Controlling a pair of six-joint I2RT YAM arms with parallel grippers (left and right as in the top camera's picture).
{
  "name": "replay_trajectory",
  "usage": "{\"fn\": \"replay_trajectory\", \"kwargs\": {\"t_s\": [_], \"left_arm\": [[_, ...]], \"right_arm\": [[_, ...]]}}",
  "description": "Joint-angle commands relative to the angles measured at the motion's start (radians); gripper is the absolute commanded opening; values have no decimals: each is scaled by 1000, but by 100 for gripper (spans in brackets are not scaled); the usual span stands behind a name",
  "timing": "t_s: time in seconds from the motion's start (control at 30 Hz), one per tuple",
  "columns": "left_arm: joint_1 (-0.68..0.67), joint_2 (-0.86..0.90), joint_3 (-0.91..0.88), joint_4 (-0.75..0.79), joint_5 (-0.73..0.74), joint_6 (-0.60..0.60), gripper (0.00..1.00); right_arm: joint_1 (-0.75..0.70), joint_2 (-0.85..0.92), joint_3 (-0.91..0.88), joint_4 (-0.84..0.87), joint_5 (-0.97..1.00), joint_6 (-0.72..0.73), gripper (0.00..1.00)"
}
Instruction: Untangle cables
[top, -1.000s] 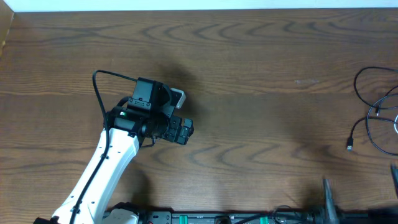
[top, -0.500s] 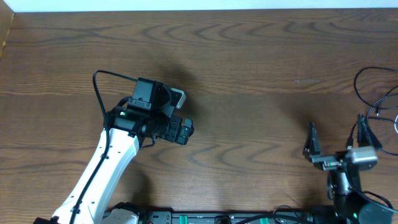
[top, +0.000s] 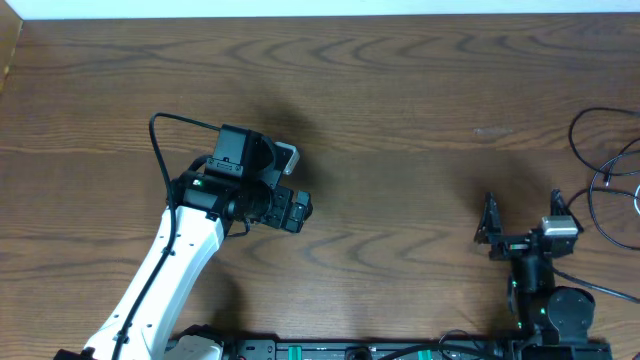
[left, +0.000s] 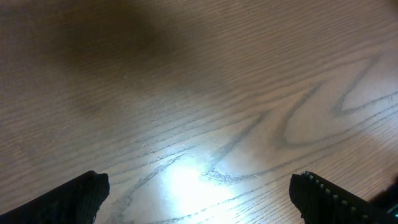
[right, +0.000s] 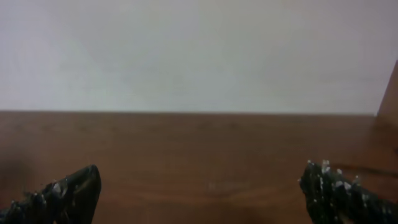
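Observation:
The cables (top: 598, 178) are thin black cords in loose loops at the table's right edge, partly cut off by the frame. A pale cord (top: 636, 200) shows at the very edge. My right gripper (top: 523, 218) is open and empty, just left of the cables and pointing toward the far side of the table. In the right wrist view its fingers (right: 202, 193) are wide apart with only bare wood between them. My left gripper (top: 295, 212) is far from the cables at centre left. In the left wrist view (left: 199, 196) it is open and empty, close above the wood.
The brown wooden table (top: 400, 100) fills the view. A white wall (right: 199, 50) stands behind its far edge. The left arm's white link (top: 170, 270) runs to the front left. The robot's base rail (top: 380, 350) lies along the front edge.
My right gripper has risen into view at the front right and shifted a little left, beside the cables, covering a plug end. The left arm has not moved.

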Motion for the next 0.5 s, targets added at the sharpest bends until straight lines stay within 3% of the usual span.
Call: {"fn": "replay_trajectory", "kwargs": {"t_s": [0.0,0.27,0.47], "left_arm": [[3,-4,12,-3,15,10,99],[3,-4,12,-10,15,10,99],[3,-4,12,-14,15,10,99]], "right_arm": [[2,-8,-11,-31,19,19,99],[2,-6,-11,-172,48,19,99],[2,0,-11,-170,36,55,99]]}}
